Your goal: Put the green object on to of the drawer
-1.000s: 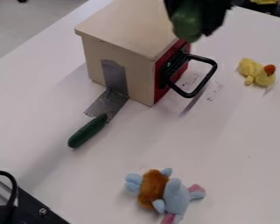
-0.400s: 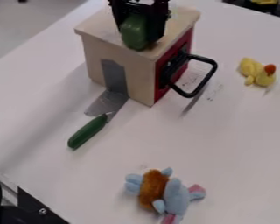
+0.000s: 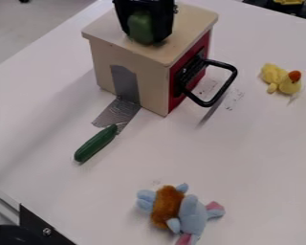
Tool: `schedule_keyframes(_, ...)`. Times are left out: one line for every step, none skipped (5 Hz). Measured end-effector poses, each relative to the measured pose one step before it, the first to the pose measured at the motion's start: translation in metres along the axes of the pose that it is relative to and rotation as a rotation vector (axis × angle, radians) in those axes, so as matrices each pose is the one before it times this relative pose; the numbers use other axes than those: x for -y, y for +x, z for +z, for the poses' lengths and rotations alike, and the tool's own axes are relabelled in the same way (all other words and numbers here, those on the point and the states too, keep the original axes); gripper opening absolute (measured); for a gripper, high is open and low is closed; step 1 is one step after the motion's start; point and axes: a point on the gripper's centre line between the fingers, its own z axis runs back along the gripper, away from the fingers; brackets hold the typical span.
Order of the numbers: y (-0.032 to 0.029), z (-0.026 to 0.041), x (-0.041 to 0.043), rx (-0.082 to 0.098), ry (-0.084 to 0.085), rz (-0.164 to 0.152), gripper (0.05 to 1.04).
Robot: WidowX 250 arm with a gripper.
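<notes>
Over the top of the wooden drawer (image 3: 123,41), near the middle of its top board, hangs the black gripper (image 3: 145,34). It is shut on a rounded green object (image 3: 141,27), held upright between the fingers. Whether the object's lower end touches the board, I cannot tell. The drawer box has beige sides and a red front with a black handle.
A green-handled scraper with a grey blade lies left of the drawer. A yellow duck toy (image 3: 281,79) sits at the right, a blue and brown plush (image 3: 192,214) at the bottom. The black handle (image 3: 213,102) juts out to the right.
The gripper has moved left with the green object, from above the drawer's front right edge to over its top board, lately shifting slightly up in the view.
</notes>
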Motion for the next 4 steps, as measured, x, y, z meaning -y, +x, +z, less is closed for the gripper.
schedule_keyframes(-0.00603, 0.00755, 0.00335, -0.0248, -0.0128, -0.0149, 1.001)
schedule_keyframes(0.00403, 0.03593, 0.00312, 0.0685, 0.0206, -0.0139, 1.001)
schedule_keyframes(0.00323, 0.02483, 0.00961, 0.0505, -0.0005, -0.0311, 1.001)
schedule_keyframes(0.00219, 0.00977, 0.01047, 0.0228, 0.0043, -0.0583, 1.001)
